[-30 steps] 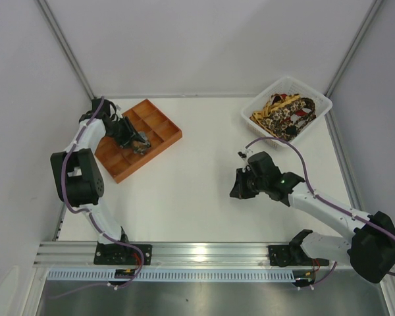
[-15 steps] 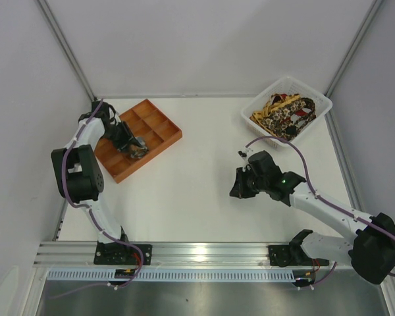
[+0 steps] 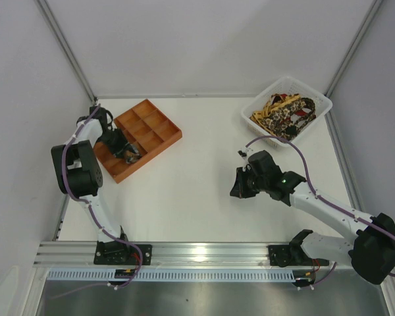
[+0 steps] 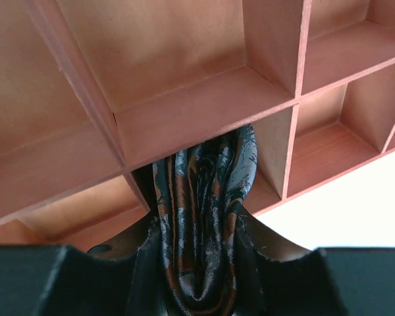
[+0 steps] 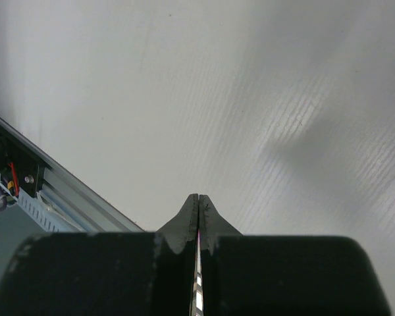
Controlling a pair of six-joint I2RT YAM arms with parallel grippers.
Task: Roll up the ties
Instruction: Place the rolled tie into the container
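The left gripper has carried its rolled tie from mid-tray toward the near-left cells of the orange compartment tray, so placing looks close. Its jaws stand partly apart, clamping the roll. The right gripper hangs closed and empty over the surface. More ties lie in the white basket, far right.

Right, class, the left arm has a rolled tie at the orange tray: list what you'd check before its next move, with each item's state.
1. Left tool grips the rolled tie: ok.
2. Tie sits over the orange tray: ok.
3. Tie's far end within one compartment: cannot tell, a divider hides it.
4. Right tool shut, empty, over the table, away from the tray: ok.
5. More ties wait in the white basket: ok.
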